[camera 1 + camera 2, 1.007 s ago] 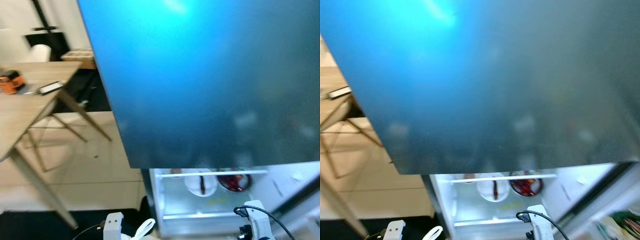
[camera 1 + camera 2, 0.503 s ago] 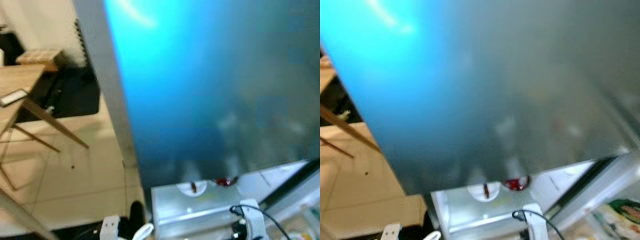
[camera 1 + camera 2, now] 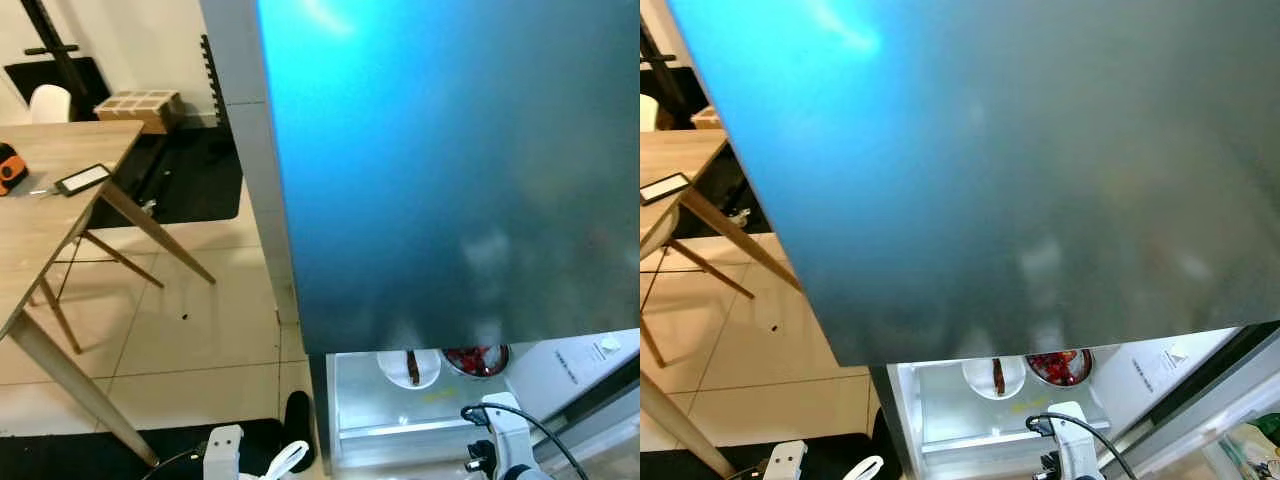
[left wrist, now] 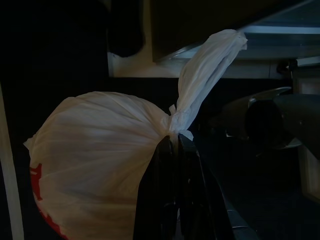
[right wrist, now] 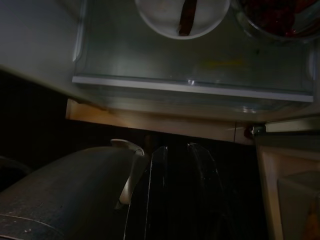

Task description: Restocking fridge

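Observation:
The fridge's tall blue-grey upper door (image 3: 450, 160) looms close in front of me. Below it the lower compartment stands open, its lit glass shelf (image 5: 190, 87) carrying a white bowl (image 3: 408, 367) with a brown piece in it and a glass bowl of red food (image 3: 477, 358). In the left wrist view my left gripper (image 4: 175, 145) is shut on the knot of a white plastic bag (image 4: 95, 160) with red print. My right gripper (image 5: 176, 147) hangs low before the shelf's edge, its fingers apart with nothing between them.
A wooden table (image 3: 60, 220) stands to the left with a phone (image 3: 82, 178) and an orange object (image 3: 8, 168) on it. Behind it sit a cardboard box (image 3: 140, 105) and a white chair (image 3: 50, 100). Beige floor tiles (image 3: 210, 330) lie between table and fridge. The lower door (image 3: 1200, 420) swings out at right.
The whole picture has shifted and sharpened as the camera moved, with the table still in sight. The bowls stay on the shelf and the bag stays in my left gripper.

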Controlling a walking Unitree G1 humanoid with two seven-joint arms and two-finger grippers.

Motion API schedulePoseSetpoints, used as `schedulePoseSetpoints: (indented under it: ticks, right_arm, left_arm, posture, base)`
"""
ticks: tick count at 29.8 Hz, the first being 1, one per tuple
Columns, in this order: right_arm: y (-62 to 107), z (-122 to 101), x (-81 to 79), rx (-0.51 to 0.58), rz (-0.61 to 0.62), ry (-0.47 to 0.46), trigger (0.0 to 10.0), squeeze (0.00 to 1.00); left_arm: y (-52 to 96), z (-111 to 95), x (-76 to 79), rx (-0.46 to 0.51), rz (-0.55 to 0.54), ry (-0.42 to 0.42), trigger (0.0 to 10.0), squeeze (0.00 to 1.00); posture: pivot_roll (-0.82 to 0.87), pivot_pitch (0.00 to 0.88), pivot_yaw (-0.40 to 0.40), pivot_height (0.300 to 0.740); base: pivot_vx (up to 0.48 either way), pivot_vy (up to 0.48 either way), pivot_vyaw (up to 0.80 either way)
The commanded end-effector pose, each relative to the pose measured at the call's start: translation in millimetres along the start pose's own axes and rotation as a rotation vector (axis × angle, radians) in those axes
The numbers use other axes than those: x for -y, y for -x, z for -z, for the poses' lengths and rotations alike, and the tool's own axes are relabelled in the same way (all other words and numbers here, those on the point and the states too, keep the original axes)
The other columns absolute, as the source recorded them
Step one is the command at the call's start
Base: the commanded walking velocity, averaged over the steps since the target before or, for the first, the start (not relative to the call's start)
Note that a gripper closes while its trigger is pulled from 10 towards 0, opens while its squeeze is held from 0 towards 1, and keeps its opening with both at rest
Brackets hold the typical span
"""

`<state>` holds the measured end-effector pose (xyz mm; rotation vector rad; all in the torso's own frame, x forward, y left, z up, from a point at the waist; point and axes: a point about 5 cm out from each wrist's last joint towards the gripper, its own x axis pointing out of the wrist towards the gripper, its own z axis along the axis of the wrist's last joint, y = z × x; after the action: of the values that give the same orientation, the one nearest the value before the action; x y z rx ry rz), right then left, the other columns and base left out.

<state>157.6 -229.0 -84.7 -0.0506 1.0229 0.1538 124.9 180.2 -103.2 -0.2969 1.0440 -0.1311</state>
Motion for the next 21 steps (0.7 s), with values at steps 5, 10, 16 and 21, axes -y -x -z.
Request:
schedulePoseSetpoints:
  ticks: [5, 10, 16, 21]
  right_arm:
    - [0.5, 0.0, 1.1, 0.007, 0.001, -0.005, 10.0, 0.00]
    - [0.7, 0.1, 1.6, 0.006, 0.002, -0.003, 10.0, 0.00]
    - [0.7, -0.3, 1.7, 0.006, 0.003, -0.001, 10.0, 0.00]
    - [0.6, -0.5, 1.6, 0.007, 0.002, 0.000, 10.0, 0.00]
  left_arm:
    - [1.0, 8.3, 0.8, -0.033, -0.001, -0.005, 10.0, 0.00]
    - [0.8, 8.3, 1.3, -0.033, 0.001, -0.005, 10.0, 0.00]
    - [0.3, 7.1, 1.9, -0.028, 0.002, -0.003, 10.0, 0.00]
    - [0.0, 3.1, 1.0, -0.010, -0.004, 0.000, 10.0, 0.00]
  posture:
    - [-0.06, 0.003, 0.027, 0.740]
    - [-0.06, 0.003, 0.027, 0.740]
    - [-0.06, 0.002, 0.026, 0.740]
    - [-0.06, 0.002, 0.026, 0.740]
  base:
    - [-0.350, 0.000, 0.00]
    - [-0.349, 0.000, 0.00]
    - [-0.224, 0.000, 0.00]
    - [0.000, 0.000, 0.00]
